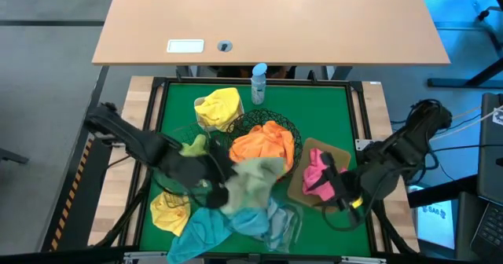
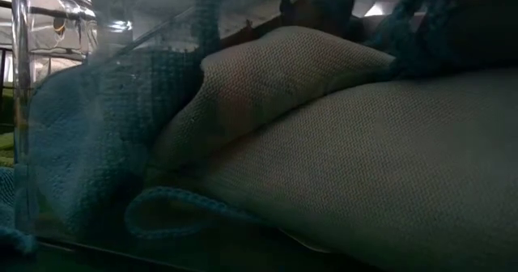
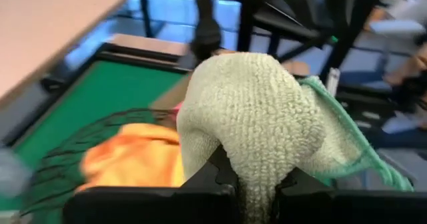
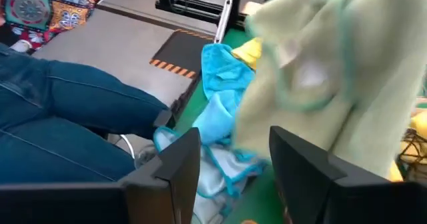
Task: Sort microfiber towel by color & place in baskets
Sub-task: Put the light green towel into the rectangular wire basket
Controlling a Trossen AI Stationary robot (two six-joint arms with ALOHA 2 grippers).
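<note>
My left gripper (image 1: pixel 218 187) is shut on a pale green microfiber towel (image 1: pixel 255 181) above the mat's near middle. My right gripper (image 1: pixel 339 193) stands open at the near right, beside a pink towel (image 1: pixel 317 172) that lies on the tan tray (image 1: pixel 339 155); nothing is between its fingers (image 4: pixel 175 163). Orange towels (image 1: pixel 263 142) fill the round black wire bowl (image 1: pixel 289 125). Yellow towels lie at the far left (image 1: pixel 218 107) and near left (image 1: pixel 169 209). Blue towels (image 1: pixel 228 226) lie at the near edge, partly in a clear tray (image 1: pixel 292 221). My left gripper pinches a bunched fold of the pale green towel (image 3: pixel 257 174) between its two fingers, coming from the table's left and slanting down. The towel bulges up ahead of the fingers and drapes over toward the blue towels; whether its lower end rests on them, I cannot tell.
A blue-capped spray bottle (image 1: pixel 258 83) stands at the mat's far edge. A light wooden table (image 1: pixel 267 16) lies beyond it. In the right wrist view a person's legs in jeans (image 4: pixel 60 111) are beside the table. Towels in the clear tray fill the low view.
</note>
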